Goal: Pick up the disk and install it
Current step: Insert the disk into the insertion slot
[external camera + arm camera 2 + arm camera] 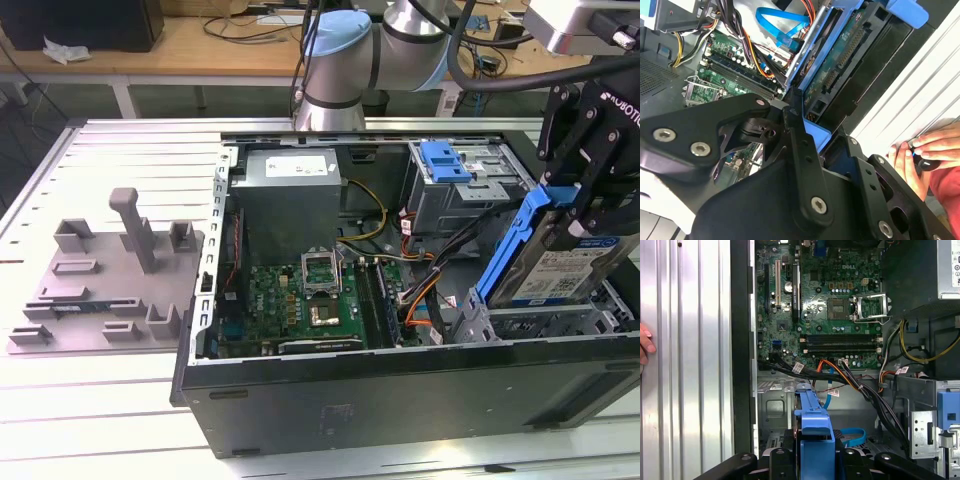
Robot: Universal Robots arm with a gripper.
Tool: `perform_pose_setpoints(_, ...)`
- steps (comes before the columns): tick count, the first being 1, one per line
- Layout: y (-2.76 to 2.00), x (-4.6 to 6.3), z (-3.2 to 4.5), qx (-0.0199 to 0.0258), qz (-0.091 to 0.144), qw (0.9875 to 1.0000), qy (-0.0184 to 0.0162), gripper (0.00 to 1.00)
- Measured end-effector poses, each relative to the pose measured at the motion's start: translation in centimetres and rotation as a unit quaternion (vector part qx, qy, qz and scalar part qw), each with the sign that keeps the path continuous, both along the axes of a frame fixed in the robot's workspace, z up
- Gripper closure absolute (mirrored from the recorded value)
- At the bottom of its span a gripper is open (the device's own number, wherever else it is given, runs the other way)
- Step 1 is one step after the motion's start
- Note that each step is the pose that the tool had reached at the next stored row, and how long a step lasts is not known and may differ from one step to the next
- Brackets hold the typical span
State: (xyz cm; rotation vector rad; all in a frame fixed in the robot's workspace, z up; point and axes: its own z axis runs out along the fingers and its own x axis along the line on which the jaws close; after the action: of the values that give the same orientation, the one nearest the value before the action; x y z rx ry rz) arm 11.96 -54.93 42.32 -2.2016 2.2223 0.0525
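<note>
While the slatted counter point(90, 410) carries an open black computer case point(400, 400) with its green motherboard point(300, 295) exposed, the disk point(565, 275) hangs tilted in its blue carrier frame point(512, 245), just above the metal drive cage point(545, 322) at the exterior view's right. The gripper point(582, 212) is clamped on the disk's upper end. A person's hand point(920, 152) rests on the counter beside the case.

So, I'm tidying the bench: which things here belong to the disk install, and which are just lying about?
In the job: the disk, held tilted by the gripper; the open computer case beneath.
Lying about: grey fixture tray; a person's hand.
</note>
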Motion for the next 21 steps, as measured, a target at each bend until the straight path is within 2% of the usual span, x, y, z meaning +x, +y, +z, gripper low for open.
perform_pose_setpoints(6, 0.00, 0.0, -0.09, 0.0001, 0.000, 1.0000, 0.0000, 0.64)
perform_pose_setpoints(10, 0.00, 0.0, -1.07, 0.0001, 0.000, 1.0000, 0.0000, 0.64)
perform_pose_setpoints(14, 0.00, 0.0, -1.72, 0.0000, 0.000, 1.0000, 0.0000, 0.64)
perform_pose_setpoints(21, 0.00, 0.0, -2.29, 0.0000, 0.000, 1.0000, 0.0000, 0.64)
